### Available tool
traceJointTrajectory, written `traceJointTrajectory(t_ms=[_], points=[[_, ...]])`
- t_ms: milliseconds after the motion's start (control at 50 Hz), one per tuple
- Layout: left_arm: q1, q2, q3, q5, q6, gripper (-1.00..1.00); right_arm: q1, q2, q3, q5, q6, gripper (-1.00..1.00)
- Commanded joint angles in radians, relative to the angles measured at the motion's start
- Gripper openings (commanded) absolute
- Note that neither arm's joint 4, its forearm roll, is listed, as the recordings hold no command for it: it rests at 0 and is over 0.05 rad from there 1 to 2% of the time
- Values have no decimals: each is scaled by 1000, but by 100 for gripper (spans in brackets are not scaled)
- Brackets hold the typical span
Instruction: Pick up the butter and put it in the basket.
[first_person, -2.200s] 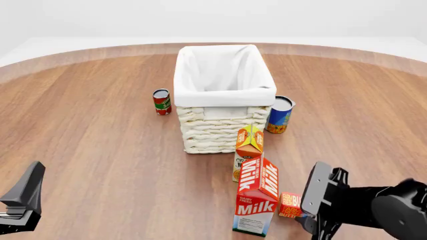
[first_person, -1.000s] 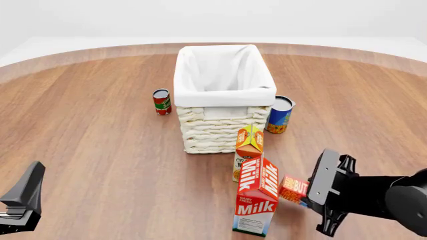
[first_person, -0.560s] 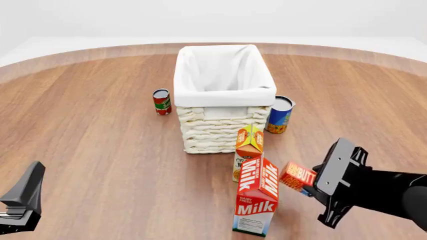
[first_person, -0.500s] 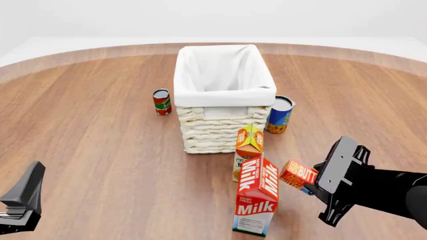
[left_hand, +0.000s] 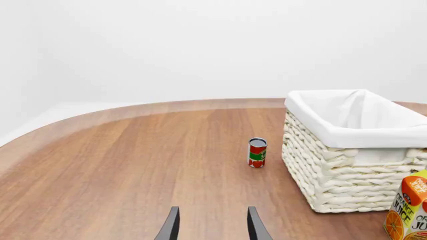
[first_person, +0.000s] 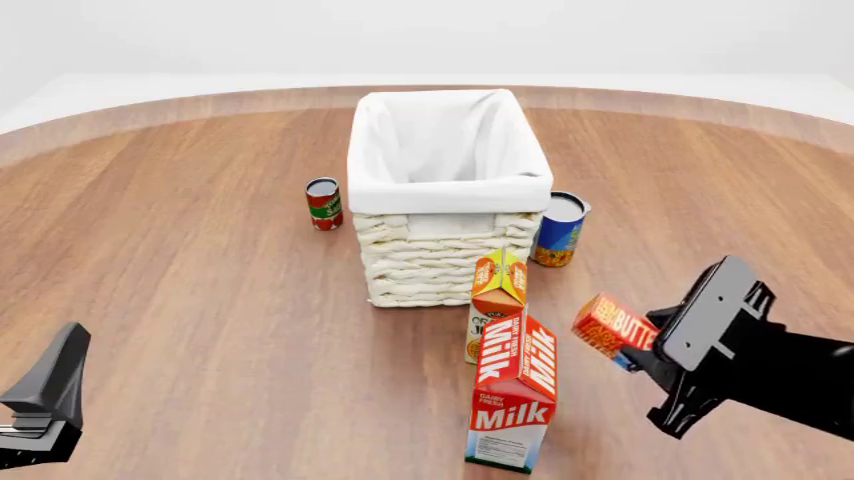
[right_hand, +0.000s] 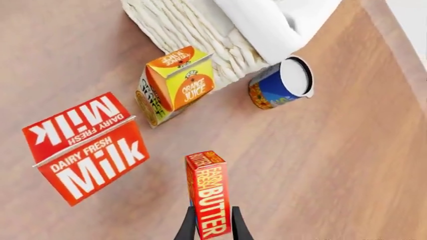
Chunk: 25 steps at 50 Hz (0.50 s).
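Since two seconds ago the right gripper (first_person: 627, 352) has risen from the table (first_person: 200, 280), its fingers pinched tight on the butter (first_person: 615, 324), which now hangs in the air tilted, beside the milk carton (first_person: 514, 392) and nearer the camera than the basket (first_person: 447, 190). Just beyond the milk stands the juice carton (first_person: 498, 292). The left gripper (left_hand: 211, 227) waits low with fingers parted and empty.

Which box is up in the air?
The butter, clamped in the right tool. The milk carton and juice carton stand on the table.
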<state>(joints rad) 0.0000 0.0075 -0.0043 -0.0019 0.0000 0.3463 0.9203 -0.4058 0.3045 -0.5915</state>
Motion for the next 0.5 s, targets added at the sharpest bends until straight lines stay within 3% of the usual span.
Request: traceJointTrajectory(t_ms=[20,240,500], points=[[0,0,0,0,0,100,13,-50,-8,-10,103,-100],[0,0,0,0,0,100,57,-93,-50,18,225,-100],[0,0,0,0,0,100,51,-86,-87,17,247,-100]])
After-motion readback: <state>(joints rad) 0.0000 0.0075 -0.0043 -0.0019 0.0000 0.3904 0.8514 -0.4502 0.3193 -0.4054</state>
